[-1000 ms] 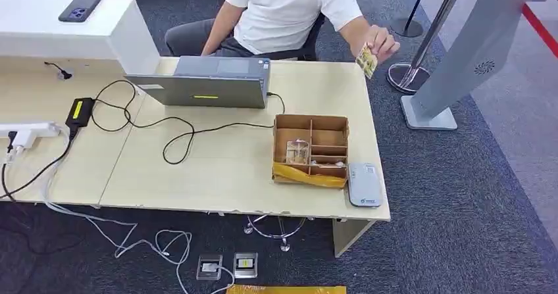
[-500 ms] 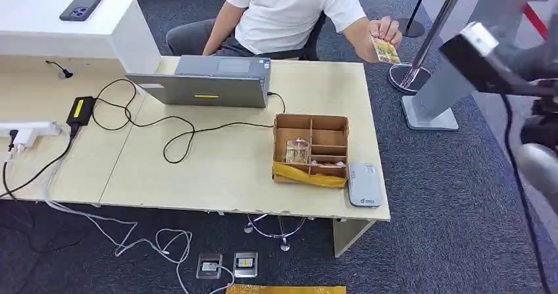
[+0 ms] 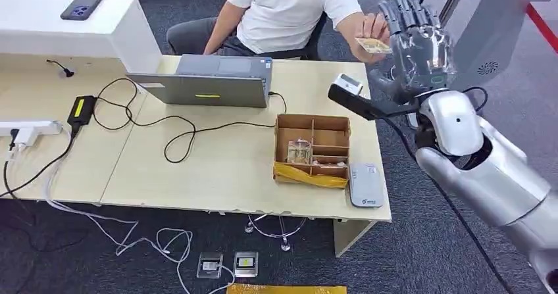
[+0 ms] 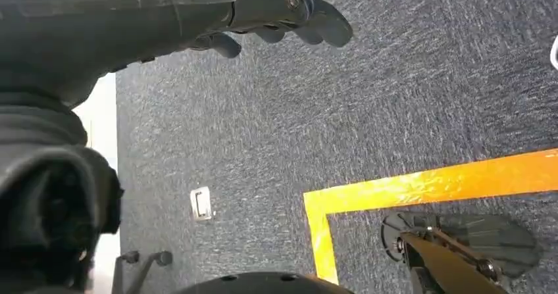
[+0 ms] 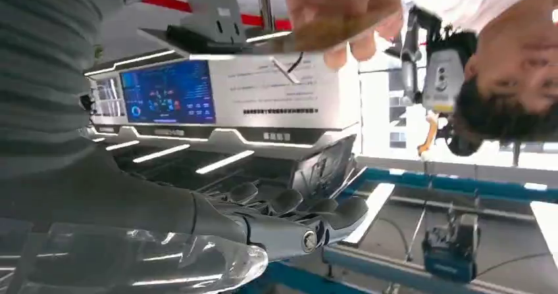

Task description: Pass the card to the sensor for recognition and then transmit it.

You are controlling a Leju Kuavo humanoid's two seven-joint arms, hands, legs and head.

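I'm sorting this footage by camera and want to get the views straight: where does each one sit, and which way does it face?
Head view: high on the body, looking down at the desk; right hand raised beside the person's card.
Left wrist view: behind the left hand, facing carpet and yellow floor tape.
Right wrist view: behind the right hand, facing the card.
Head and right wrist views share card and right hand.

A pale wooden counter stands on dark grey carpet floor. At its far left is a white raised desk block. On the right stands a grey metal kiosk stand. Yellow floor tape marks the carpet.
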